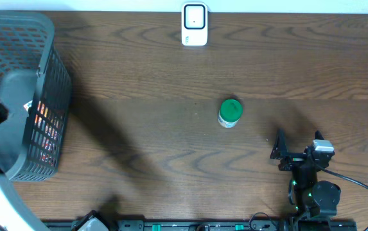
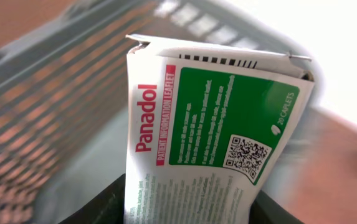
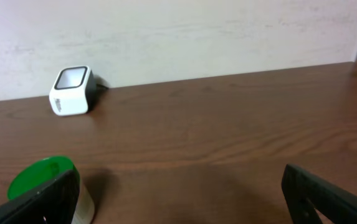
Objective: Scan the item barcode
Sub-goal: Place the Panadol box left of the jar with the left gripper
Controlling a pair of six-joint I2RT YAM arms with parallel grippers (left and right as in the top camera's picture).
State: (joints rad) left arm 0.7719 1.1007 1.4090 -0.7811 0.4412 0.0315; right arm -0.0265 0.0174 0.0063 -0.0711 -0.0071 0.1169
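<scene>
The left pincer (image 2: pixel 187 210) is opening around a white and green cardboard Panadol box (image 2: pixel 215 124); its two dark fingers (image 2: pixel 100 208) show at the lower sides of the box in the left wrist view. The box stands upright between the fingers, with red lettering on the white side, a QR code on the green panel and a black striped code along its top edge. Behind it is the grey plastic mesh basket (image 1: pixel 49 64), which is blurred there and stands at the left end of the dark brown wooden surface (image 1: pixel 145 77). The small white scanner (image 1: pixel 194 24) is at the far edge, well apart from the box. A small white jar with a green lid (image 1: pixel 230 112) stands near the middle. The right pincer (image 1: pixel 298 146) is near the front right, its fingers wide apart and holding nothing
</scene>
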